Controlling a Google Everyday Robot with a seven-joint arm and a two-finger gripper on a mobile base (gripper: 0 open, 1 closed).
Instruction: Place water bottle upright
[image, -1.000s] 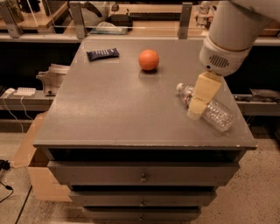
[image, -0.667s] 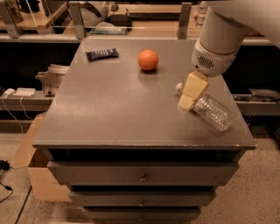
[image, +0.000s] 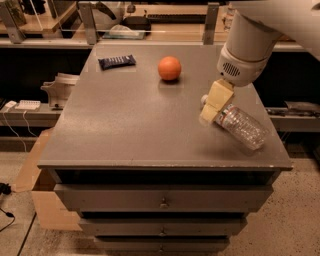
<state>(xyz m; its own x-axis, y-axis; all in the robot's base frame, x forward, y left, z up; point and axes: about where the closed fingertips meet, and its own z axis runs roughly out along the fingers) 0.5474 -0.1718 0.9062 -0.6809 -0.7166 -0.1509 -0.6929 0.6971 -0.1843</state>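
The water bottle (image: 244, 127) is a clear ribbed plastic bottle lying on its side near the right edge of the grey table (image: 125, 130). Its white cap (image: 204, 99) points left and toward the back, and its base points to the front right. My gripper (image: 210, 112), cream-coloured under a white wrist, hangs down from the upper right. It sits over the neck end of the bottle, well above the tabletop, and hides the neck and part of the label band.
An orange ball (image: 169, 68) sits at the back middle of the table. A dark blue snack bar (image: 116, 61) lies at the back left. Shelves with clutter run behind the table. A cardboard box (image: 35, 170) stands on the floor at the left.
My gripper has moved a little left along the bottle, from over its body toward its neck and cap. The bottle still lies in the same place.
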